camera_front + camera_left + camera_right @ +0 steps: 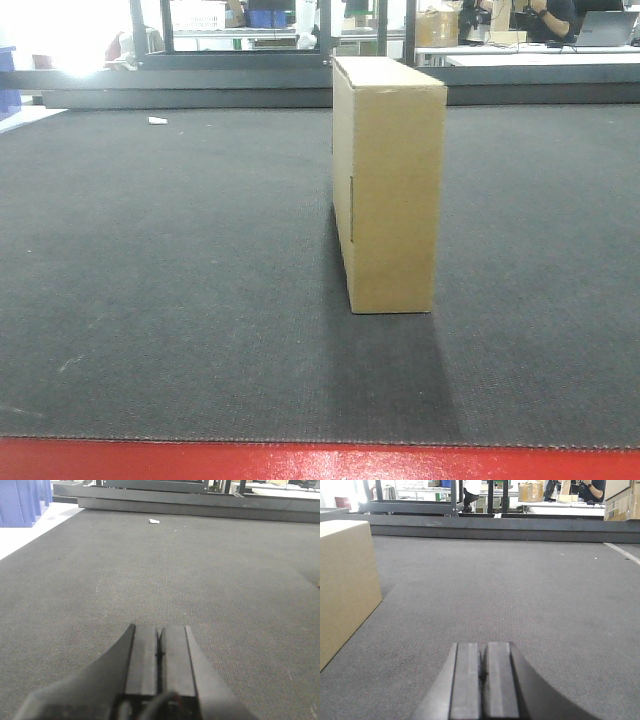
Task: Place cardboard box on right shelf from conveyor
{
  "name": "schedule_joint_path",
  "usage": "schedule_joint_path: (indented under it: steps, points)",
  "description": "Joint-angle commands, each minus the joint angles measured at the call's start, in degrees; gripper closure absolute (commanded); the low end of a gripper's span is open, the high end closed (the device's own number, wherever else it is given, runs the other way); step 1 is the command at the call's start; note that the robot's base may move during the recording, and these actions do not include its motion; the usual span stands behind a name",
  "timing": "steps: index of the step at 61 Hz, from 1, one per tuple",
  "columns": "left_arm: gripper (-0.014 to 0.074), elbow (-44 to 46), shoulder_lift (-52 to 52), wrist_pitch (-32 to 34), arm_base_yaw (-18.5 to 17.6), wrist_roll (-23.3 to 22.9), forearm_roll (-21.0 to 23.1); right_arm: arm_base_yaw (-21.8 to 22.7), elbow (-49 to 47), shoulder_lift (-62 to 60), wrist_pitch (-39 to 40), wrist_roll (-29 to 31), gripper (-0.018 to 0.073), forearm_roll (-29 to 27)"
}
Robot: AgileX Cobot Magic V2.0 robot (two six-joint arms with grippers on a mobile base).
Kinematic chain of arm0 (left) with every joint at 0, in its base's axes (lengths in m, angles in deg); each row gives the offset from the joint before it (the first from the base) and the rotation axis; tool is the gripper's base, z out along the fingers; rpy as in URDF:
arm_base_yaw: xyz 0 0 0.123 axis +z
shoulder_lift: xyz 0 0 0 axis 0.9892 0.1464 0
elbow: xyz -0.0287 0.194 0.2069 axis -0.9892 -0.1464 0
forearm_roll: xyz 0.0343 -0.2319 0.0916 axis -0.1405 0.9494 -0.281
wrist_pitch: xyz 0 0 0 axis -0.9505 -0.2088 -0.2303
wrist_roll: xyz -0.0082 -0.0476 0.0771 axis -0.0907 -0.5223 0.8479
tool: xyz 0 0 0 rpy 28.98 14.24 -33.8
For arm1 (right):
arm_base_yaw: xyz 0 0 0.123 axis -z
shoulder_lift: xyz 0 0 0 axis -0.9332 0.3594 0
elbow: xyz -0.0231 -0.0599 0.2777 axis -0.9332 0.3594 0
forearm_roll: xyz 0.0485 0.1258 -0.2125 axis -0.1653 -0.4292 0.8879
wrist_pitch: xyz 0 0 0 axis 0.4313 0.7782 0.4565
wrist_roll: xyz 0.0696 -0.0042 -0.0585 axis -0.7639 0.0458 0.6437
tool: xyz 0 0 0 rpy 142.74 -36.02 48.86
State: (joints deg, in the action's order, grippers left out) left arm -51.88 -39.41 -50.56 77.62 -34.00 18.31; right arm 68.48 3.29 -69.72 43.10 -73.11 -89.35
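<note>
Item: your cardboard box [390,185], plain tan, stands upright w/ narrow face toward you.
Location: on the conveyor [180,280], mid-belt, slightly right of centre in front view, well back from the red edge strip [320,462].
Marks: faint rect. patch on the box's left broad side.
L gripper [159,630]: fingers pressed together, nothing between; you see it low over bare belt.
R gripper [481,647]: fingers together, nothing held; box is to its left, apart from it.
Misc: white scrap [158,121] on far-left belt; blue bins [20,500] beyond the belt's left side.
</note>
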Motion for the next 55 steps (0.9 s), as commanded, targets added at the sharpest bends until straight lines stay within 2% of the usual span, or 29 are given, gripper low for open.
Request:
schedule_joint_path:
  steps: [1, 38, 55]
  points:
    - [0.0713, -0.44, -0.86, 4.96, -0.29, 0.02, 0.34, 0.17, -0.24, -1.15, 5.04, 0.24, 0.0492, 0.38]
    - [0.0713, -0.44, -0.86, 4.96, -0.29, 0.02, 0.34, 0.17, -0.24, -1.15, 5.45, 0.31, 0.0492, 0.45]
    - [0.0713, -0.44, -0.86, 4.96, -0.29, 0.02, 0.34, 0.17, -2.17, -1.15, 10.02, 0.24, 0.0492, 0.45]
